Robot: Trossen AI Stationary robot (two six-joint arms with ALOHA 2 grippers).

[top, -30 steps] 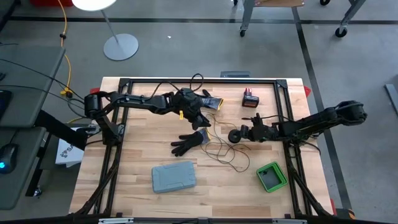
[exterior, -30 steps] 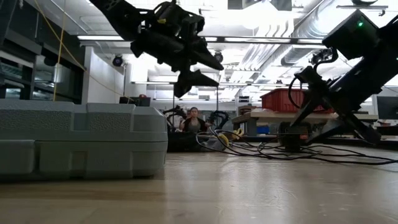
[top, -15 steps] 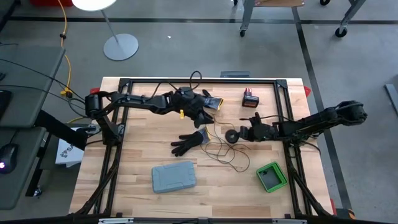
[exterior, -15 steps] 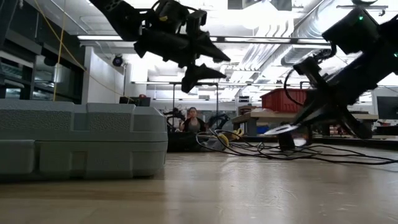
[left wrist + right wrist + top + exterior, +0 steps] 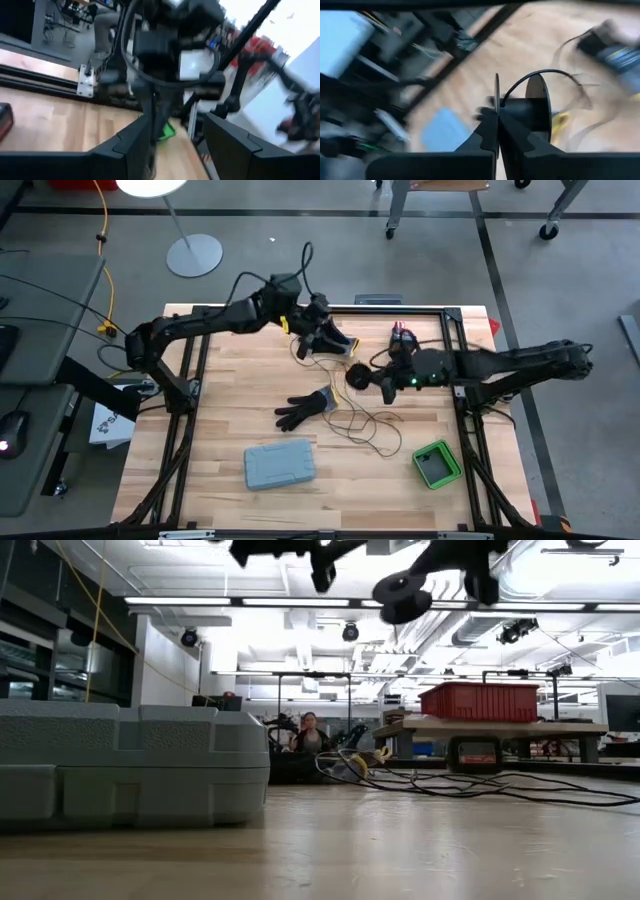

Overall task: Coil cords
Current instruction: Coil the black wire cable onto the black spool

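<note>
The cord (image 5: 366, 423) is a thin dark wire lying in loose squiggles on the table's middle. Part of it arcs up (image 5: 540, 74) to a small black spool (image 5: 357, 375). My right gripper (image 5: 380, 377) comes in from the right and is shut on this spool, which hangs high above the table (image 5: 400, 586). My left gripper (image 5: 322, 338) stands open over the far middle, to the left of the spool. The blurred left wrist view does not show whether anything lies between its fingers (image 5: 131, 145). My right gripper pinches one flange of the spool at its rim (image 5: 496, 102) between its two fingers. The fingers come roughly level from the table's right. The spool is lifted clear of the table and tilted, and the wire trails slack from its hub (image 5: 520, 107).
A black glove (image 5: 305, 409) lies near the middle, and another dark glove (image 5: 338, 346) lies below my left gripper. A grey case (image 5: 280, 465) sits near the front and a green box (image 5: 437, 463) at the front right. A red and black battery (image 5: 403, 335) stands at the far right.
My right gripper has shut on the spool, which stood on the table, and has lifted it clear, carrying it up and toward the table's far left. My left gripper has risen, staying open.
</note>
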